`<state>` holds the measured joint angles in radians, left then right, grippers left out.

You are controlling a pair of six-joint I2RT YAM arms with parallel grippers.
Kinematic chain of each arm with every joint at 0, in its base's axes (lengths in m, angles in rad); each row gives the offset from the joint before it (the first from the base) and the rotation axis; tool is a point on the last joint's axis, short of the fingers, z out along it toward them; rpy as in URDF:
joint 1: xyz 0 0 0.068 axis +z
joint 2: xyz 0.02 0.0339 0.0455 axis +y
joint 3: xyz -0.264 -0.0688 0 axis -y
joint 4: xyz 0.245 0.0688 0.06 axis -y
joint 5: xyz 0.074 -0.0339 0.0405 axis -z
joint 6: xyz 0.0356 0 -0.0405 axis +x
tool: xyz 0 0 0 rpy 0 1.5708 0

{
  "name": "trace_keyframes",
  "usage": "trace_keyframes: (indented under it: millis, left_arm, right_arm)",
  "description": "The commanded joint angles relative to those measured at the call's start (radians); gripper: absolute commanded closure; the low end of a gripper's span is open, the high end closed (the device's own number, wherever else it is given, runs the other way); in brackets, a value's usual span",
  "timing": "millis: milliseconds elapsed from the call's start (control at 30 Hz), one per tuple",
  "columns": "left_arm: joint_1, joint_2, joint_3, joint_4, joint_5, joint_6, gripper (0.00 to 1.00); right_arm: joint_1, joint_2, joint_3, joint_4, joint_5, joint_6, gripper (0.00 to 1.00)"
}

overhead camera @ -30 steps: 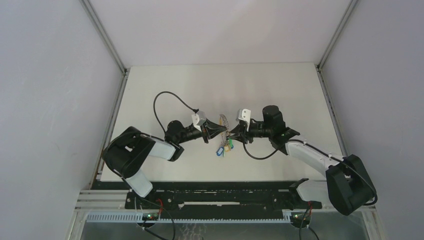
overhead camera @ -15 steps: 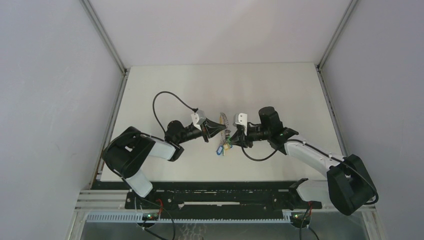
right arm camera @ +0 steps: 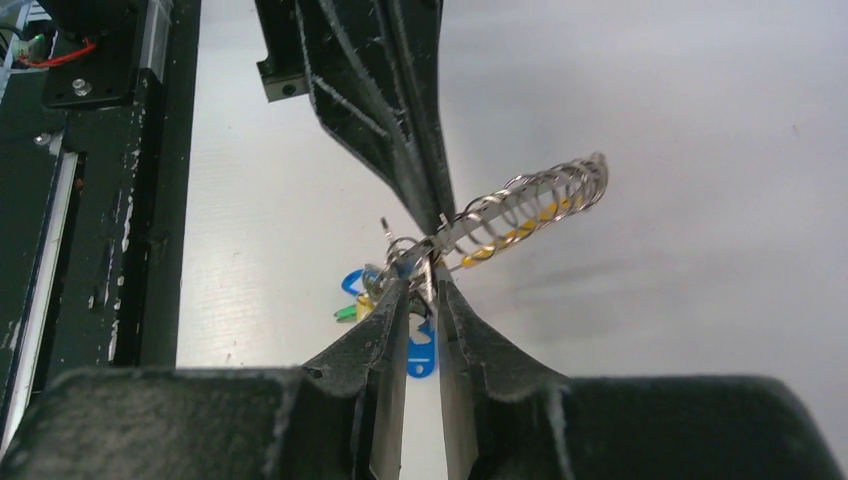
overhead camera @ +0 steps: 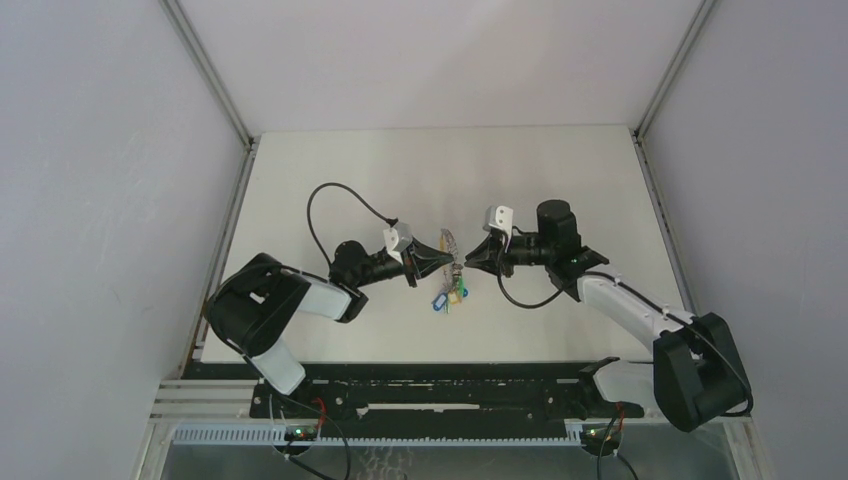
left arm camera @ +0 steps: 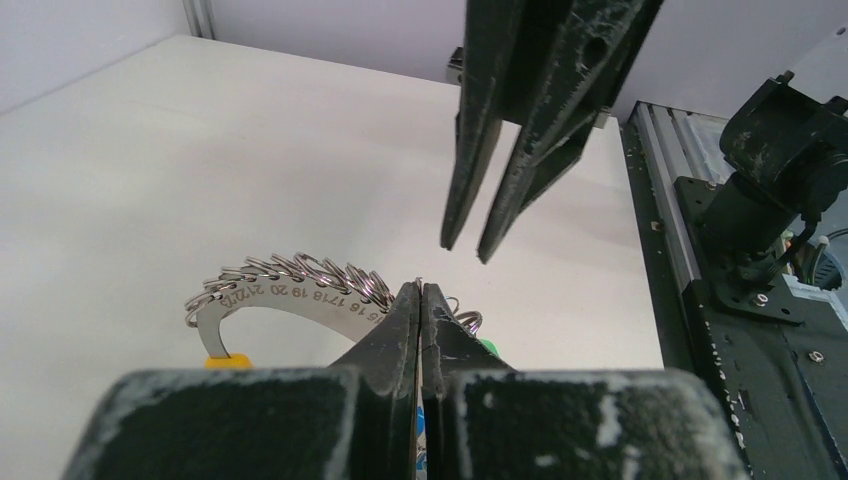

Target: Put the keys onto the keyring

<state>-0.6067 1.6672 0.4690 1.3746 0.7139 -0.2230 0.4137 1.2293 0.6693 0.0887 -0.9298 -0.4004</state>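
Silvery metal forms the keyring (left arm camera: 300,290), a curved numbered band threaded with small wire loops, with a yellow-orange strip showing behind them. It is held above the white worktop (overhead camera: 400,170), between the two arms. The left end effector (left arm camera: 420,292) is fully closed on one end of the band and supports it. Blue and green tags (overhead camera: 446,296) hang from that end, below the fingertips. The right end effector (right arm camera: 422,283) faces the left one, tips just beside the clamped end. Its jaws stand narrowly apart, with nothing visible between them. Its tips are not touching the ring.
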Motion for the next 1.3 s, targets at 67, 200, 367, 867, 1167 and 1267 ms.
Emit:
trace_keyframes:
  millis: [67, 200, 367, 867, 1167, 1267]
  left_arm:
    - [-0.005, -0.056, -0.008, 0.076, 0.030, 0.012, 1.00]
    - [-0.005, -0.057, -0.007, 0.078, 0.032, 0.011, 1.00]
    - [-0.006, -0.057, -0.004, 0.078, 0.035, 0.012, 1.00]
    - [-0.007, -0.073, -0.012, 0.078, 0.039, 0.015, 1.00]
    - [-0.008, -0.071, -0.012, 0.078, 0.047, 0.014, 1.00]
    - [-0.009, -0.073, -0.012, 0.078, 0.048, 0.015, 1.00]
  right_arm:
    - [-0.008, 0.065, 0.071, 0.146, -0.103, 0.059, 0.85]
    - [-0.006, 0.102, 0.091, 0.158, -0.146, 0.072, 0.86]
    - [-0.004, 0.136, 0.106, 0.152, -0.180, 0.074, 0.86]
    - [-0.004, 0.204, 0.118, 0.121, -0.200, 0.059, 0.84]
    - [-0.018, 0.198, 0.118, 0.132, -0.202, 0.071, 0.78]
    - [-0.016, 0.199, 0.118, 0.153, -0.220, 0.082, 0.77]
